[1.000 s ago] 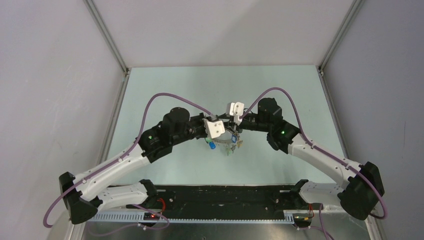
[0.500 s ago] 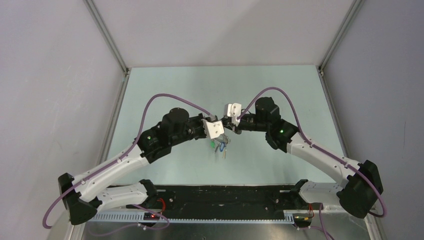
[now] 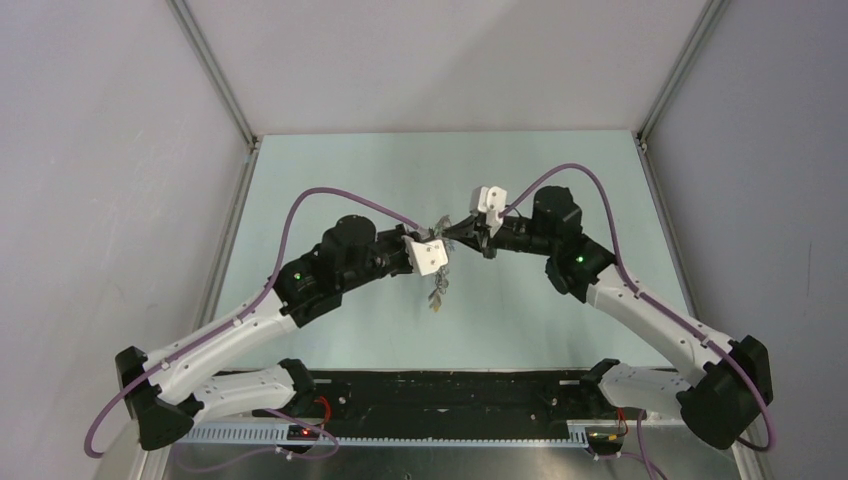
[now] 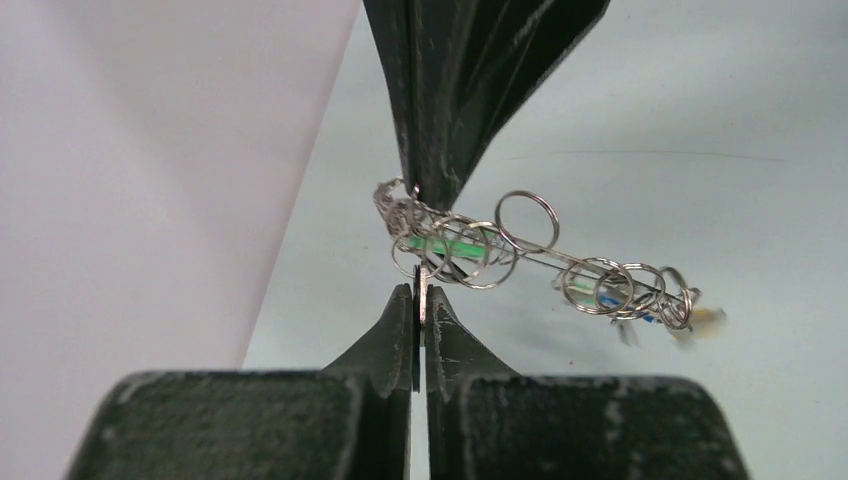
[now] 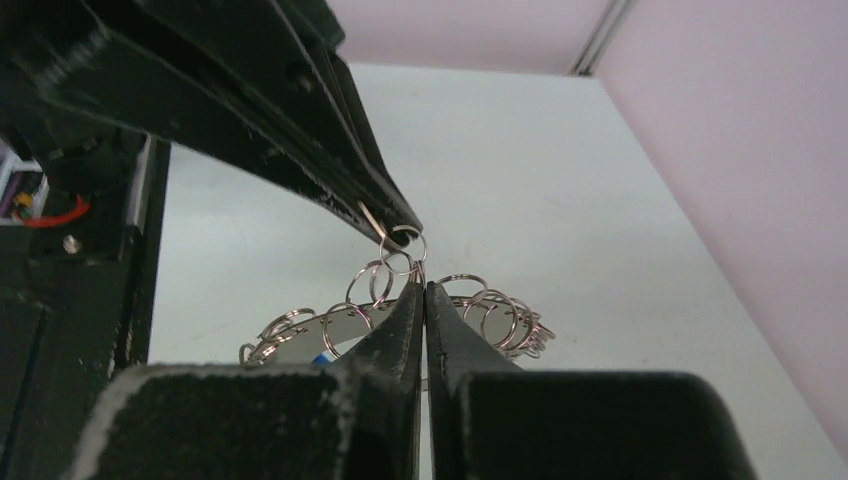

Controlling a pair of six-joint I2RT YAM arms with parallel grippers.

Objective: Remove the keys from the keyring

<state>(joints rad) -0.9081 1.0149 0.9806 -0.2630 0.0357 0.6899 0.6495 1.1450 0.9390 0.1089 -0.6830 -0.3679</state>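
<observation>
The left hand (image 4: 418,302) is seen clenched at the bottom of the left wrist view. Its two dark fingers (image 4: 385,345) are pressed flat together, and a thin sliver of metal is pinched between their tips. The right hand (image 4: 428,195) is met almost tip to tip from above in that view. It too is clenched, and its points are set into a knot of small split rings (image 4: 527,218). Both hands are thus closed on the keyring (image 4: 545,262). Whether the wire itself or one of the small rings threaded on it is gripped cannot be told.

The keyring is carried in the air between the two hands, above the middle of the pale green desk (image 3: 560,180). Its thin grey wire is seen running away from the fingertips towards the right of the left wrist view, tilted slightly downward. The small rings are strung along it in two clusters, one beside the hands and one near the far end.

The keys (image 4: 440,246) are found on the keyring, hanging from these small rings. A green head is shown close to the fingertips, and blue and yellow heads are blurred at the far end. Their number cannot be counted.

In the top view the bunch is seen dangling just below the point where the hands meet. A plain pale wall (image 4: 150,150) is shown to the left of the desk, and purple cables (image 3: 320,195) are looped over both arms.
</observation>
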